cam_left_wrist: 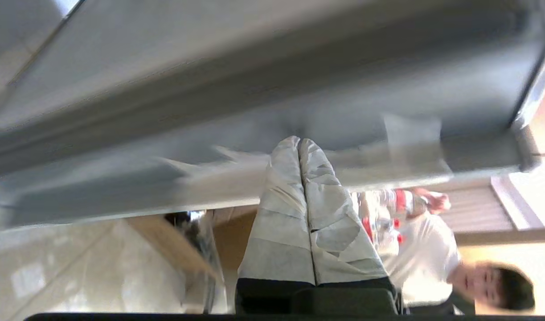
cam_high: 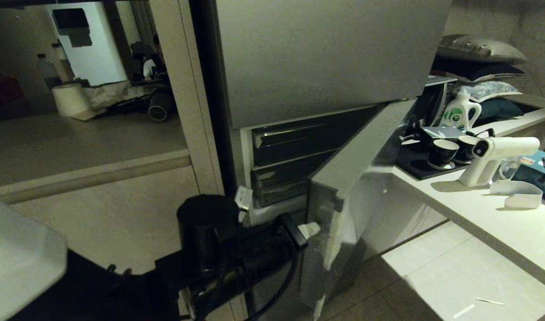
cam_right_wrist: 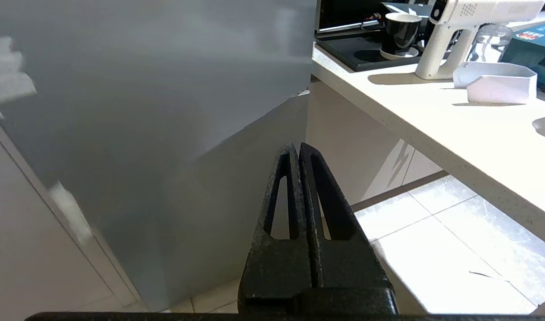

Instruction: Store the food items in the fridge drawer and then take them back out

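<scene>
Closest to the head camera, the robot's left arm reaches low toward the grey fridge [cam_high: 325,67], its left gripper [cam_high: 309,230] at the edge of the half-open lower door [cam_high: 357,147]; the wrist view shows the two tape-wrapped fingers [cam_left_wrist: 283,214] pressed together with nothing between them, their tips against the grey panel, a placing that suggests the door is being nudged rather than gripped. The right gripper [cam_right_wrist: 297,154] hangs idle at about counter height beside the fridge, its black jaws likewise shut and empty. Behind the open door, two dark-fronted drawers [cam_high: 299,142] sit pushed in, glossy faces giving no view of their contents; which of them is the fridge drawer the task names cannot be told, and neither food item is visible anywhere, so they may already lie inside. Further right, the pale counter [cam_high: 499,223] carries a black tray [cam_high: 415,167] holding dark cups [cam_high: 442,154], a white spray gun [cam_high: 495,158], and a white-and-green detergent jug [cam_high: 461,111] behind. A person in a white shirt [cam_left_wrist: 428,258] appears beyond the fridge in the left wrist view.
</scene>
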Robot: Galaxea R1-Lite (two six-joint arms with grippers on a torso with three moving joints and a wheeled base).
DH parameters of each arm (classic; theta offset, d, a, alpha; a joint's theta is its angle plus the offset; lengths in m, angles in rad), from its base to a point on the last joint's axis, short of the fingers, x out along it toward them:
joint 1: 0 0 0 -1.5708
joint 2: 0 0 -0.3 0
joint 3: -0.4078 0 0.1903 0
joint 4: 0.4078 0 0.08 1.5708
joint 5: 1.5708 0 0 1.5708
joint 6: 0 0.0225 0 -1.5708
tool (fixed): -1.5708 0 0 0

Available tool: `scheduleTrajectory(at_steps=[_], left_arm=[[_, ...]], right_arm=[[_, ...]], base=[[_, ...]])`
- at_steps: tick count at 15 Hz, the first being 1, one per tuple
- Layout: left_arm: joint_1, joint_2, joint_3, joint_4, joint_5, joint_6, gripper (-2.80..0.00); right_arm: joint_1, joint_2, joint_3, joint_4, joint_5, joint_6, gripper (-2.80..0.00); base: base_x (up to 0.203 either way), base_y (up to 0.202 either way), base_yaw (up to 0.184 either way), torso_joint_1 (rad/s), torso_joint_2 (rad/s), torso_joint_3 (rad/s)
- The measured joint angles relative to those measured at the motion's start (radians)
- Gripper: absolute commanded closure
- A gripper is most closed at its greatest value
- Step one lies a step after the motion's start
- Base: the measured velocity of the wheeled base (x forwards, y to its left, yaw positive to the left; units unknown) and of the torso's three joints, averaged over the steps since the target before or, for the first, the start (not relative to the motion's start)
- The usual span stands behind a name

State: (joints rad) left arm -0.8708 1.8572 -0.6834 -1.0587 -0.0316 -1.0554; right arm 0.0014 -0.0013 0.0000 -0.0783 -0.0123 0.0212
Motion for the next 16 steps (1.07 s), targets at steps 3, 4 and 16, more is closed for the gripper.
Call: scheduleTrajectory(at_steps=[3, 4, 16], left_arm=[[-0.075, -0.057, 0.063, 0.002, 0.043, 0.0, 0.0], [-0.092, -0.087, 0.091, 0.003, 0.056, 0.0, 0.0], [-0.028, -0.49, 0.081, 0.227, 0.237, 0.399, 0.0]], right_arm=[[0.0, 0.0, 0.0, 0.0, 0.0, 0.0, 0.0], [0.001, 0.0, 0.0, -0.001, 0.0, 0.0, 0.0], [0.0, 0.0, 0.0, 0.0, 0.001, -0.005, 0.0]], base=[[0.0, 0.0, 0.0, 0.0, 0.0, 0.0], [0.0, 0.0, 0.0, 0.0, 0.0, 0.0], [0.0, 0.0, 0.0, 0.0, 0.0, 0.0]])
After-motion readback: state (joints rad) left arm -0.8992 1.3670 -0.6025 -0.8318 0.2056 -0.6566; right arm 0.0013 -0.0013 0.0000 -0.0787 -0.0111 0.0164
